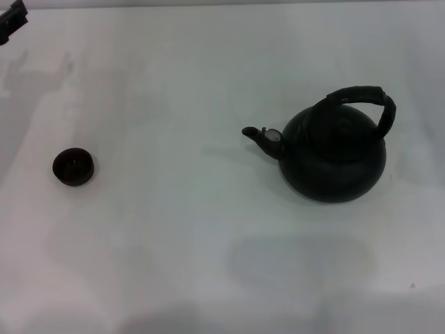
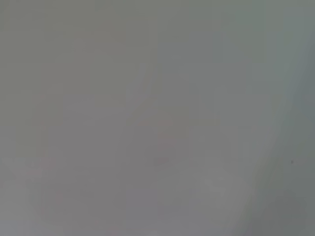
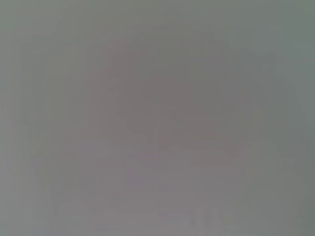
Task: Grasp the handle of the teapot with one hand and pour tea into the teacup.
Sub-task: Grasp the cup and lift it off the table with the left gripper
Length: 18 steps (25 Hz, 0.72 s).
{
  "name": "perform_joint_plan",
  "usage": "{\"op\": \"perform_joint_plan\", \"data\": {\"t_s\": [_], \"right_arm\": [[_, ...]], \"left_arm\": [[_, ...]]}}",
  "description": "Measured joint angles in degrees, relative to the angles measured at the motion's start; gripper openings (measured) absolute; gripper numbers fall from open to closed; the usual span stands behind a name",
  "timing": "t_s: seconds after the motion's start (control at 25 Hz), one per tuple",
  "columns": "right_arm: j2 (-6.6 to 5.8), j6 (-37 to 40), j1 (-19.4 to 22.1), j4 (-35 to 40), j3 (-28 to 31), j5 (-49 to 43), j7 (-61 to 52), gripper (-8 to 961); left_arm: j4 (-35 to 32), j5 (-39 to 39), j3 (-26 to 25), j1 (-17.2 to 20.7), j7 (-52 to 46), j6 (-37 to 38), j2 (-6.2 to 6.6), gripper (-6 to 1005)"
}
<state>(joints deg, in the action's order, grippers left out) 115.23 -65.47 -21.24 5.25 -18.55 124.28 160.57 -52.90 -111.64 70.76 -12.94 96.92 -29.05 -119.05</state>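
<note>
The round black teapot [image 1: 336,153] stands upright on the white table at the right in the head view. Its short spout [image 1: 259,136] points left toward the teacup. The arched black ribbed handle [image 1: 361,99] rises over its top, with nothing holding it. The small dark teacup [image 1: 73,167] stands far to the left, well apart from the pot. No tea is visible. A dark part of my left gripper [image 1: 10,21] shows at the far left corner, far from both objects. My right gripper is out of view. Both wrist views show only plain grey surface.
The white table [image 1: 208,264] spreads across the whole head view. A faint arm shadow [image 1: 28,76] lies on it at the far left, and another soft shadow [image 1: 299,261] lies in front of the teapot.
</note>
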Motion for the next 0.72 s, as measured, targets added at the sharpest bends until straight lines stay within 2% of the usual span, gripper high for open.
{"op": "perform_joint_plan", "data": {"t_s": [0.12, 0.36, 0.4, 0.56, 0.6, 0.72], "right_arm": [[-0.02, 0.0, 0.25, -0.01, 0.01, 0.0, 0.0, 845], [-0.08, 0.08, 0.33, 0.24, 0.01, 0.0, 0.0, 845], [-0.09, 0.11, 0.33, 0.29, 0.01, 0.0, 0.0, 845], [-0.09, 0.13, 0.33, 0.35, 0.01, 0.0, 0.0, 844], [-0.09, 0.14, 0.33, 0.36, 0.01, 0.0, 0.0, 844], [-0.09, 0.44, 0.33, 0.39, 0.0, 0.0, 0.0, 844]], "left_arm": [[-2.37, -0.1, 2.05, 1.73, -0.23, 0.58, -0.06, 862], [-13.48, 0.0, 10.61, 8.38, -5.28, 9.41, 0.16, 862], [-13.48, 0.0, 10.61, 8.38, -5.28, 9.41, 0.16, 862], [-21.56, 0.65, 12.19, 13.91, -10.52, 10.17, 0.35, 862], [-23.94, 2.02, 12.44, 15.75, -12.84, 9.83, 0.42, 861], [-26.54, 7.92, 12.58, 17.65, -17.86, 7.68, 0.52, 861]]}}
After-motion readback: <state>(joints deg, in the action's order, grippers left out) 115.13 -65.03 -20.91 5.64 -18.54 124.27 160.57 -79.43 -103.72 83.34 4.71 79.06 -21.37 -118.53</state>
